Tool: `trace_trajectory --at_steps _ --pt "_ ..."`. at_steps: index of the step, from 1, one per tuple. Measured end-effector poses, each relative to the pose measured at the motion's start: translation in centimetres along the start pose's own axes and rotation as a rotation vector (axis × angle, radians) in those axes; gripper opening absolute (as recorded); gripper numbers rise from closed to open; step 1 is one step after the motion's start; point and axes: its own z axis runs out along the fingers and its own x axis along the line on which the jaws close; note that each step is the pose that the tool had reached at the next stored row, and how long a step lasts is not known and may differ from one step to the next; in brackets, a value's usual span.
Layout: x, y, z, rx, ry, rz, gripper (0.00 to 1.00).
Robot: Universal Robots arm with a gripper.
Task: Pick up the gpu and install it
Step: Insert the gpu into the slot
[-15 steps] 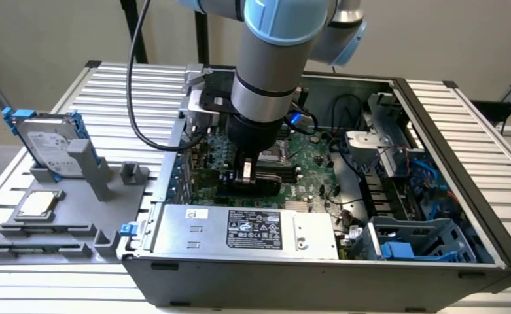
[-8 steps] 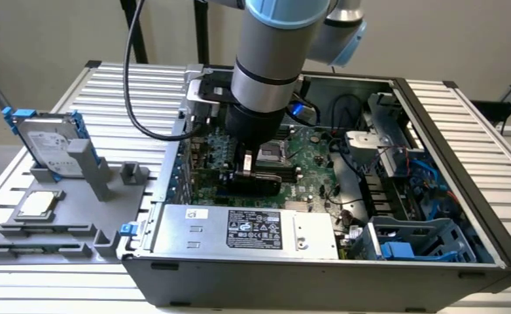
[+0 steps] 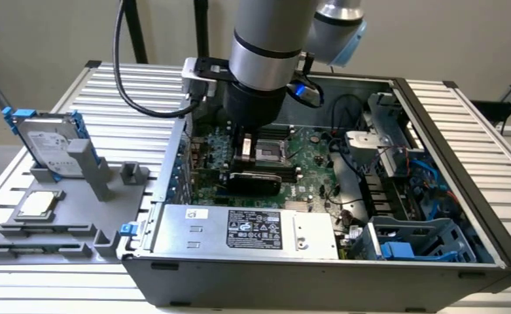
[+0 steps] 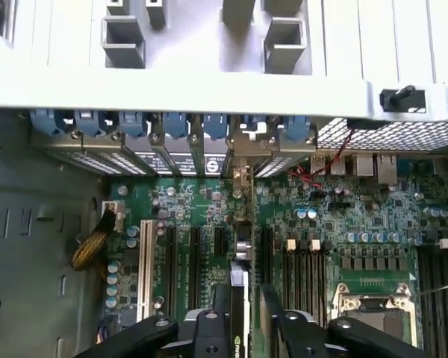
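The arm reaches down into the open computer case (image 3: 325, 275) on the slatted bench (image 3: 491, 124), and its gripper (image 4: 243, 328) has the jaws closing on the top edge of the gpu (image 4: 241, 224), which stands on edge in a slot of the green motherboard (image 4: 343, 231), its metal end against the row of blue-clipped rear slots (image 4: 172, 127). A logo shows on the card's top edge near the jaws, too small to read. The power supply (image 3: 246, 229) carries a black label I cannot make out. Outside the case, a gray holder (image 3: 72, 203) keeps a hard drive (image 3: 50, 147) upright and a square chip (image 3: 37, 205) flat. Cables crowd the case on the exterior view's right.
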Motion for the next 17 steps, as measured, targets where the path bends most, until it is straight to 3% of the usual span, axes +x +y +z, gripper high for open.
trace_trajectory --at_steps 5,8,12,17 --pt "0.0 1.17 0.12 -0.0019 0.0036 -0.004 0.11" --pt "0.0 1.66 0.16 -0.0092 0.0117 -0.008 0.11" --pt "0.0 2.15 0.24 -0.0249 0.0205 -0.014 0.11" --pt "0.0 2.72 0.31 -0.0515 0.0252 -0.022 0.11"
